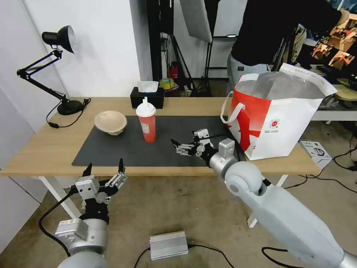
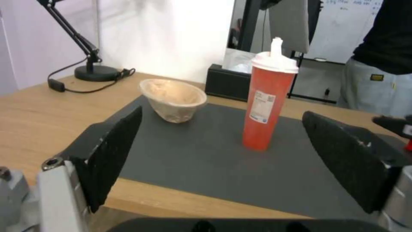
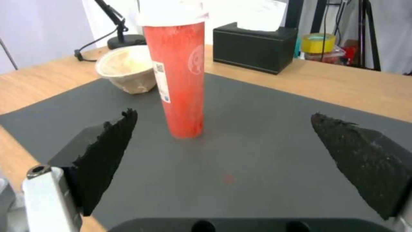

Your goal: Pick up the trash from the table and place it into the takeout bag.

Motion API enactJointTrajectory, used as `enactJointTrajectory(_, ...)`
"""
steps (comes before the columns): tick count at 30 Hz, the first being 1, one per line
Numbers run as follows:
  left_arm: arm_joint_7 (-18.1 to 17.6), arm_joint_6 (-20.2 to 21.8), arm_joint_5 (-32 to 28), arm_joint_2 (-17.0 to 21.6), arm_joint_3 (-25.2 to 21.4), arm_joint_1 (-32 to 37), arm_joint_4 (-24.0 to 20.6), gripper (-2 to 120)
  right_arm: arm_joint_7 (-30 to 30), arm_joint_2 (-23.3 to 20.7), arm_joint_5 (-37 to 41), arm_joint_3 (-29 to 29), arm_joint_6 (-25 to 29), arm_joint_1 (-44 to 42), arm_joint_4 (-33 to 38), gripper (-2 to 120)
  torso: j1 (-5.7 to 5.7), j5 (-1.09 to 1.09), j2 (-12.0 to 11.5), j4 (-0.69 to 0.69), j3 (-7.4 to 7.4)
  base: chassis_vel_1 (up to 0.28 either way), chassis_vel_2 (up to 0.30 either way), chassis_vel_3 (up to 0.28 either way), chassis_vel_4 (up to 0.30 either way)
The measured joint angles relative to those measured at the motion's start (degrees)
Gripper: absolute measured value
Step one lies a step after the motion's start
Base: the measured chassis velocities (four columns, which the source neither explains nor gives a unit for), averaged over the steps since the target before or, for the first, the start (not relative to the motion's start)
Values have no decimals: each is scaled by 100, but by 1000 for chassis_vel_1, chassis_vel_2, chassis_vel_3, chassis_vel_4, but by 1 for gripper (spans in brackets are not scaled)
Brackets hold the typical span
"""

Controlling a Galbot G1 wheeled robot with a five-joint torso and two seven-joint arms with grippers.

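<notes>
Since the red cup (image 1: 146, 123) is looking tall, light and tippy, I'd be grabbing it mid-body, below the lid — not squeezing hard. The right claw (image 1: 177, 146) is hovering over the mat, spread wide and holding nothing, cup just ahead of it. The left claw (image 1: 105, 169) is waiting open off the table (image 1: 44, 149) edge — bag (image 1: 277, 119) behind the right one.

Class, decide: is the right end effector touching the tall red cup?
Apart. The right wrist view shows bare dark mat between the open right end effector and the tall red cup; the head view agrees.
</notes>
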Motion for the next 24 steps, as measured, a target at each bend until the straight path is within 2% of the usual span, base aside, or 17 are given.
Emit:
enactJointTrajectory(10,0,0,15,-4,-11,12,6,100,-48,432,16,-275,21,514,-624,100,0,-1,0,0,0,0,0,0,0)
enactJointTrajectory(24,3,-52,113,-47,12,-13,8,100,-121,1089,-232,-407,29,812,-1507,100,0,0,0,0,0,0,0,0,0)
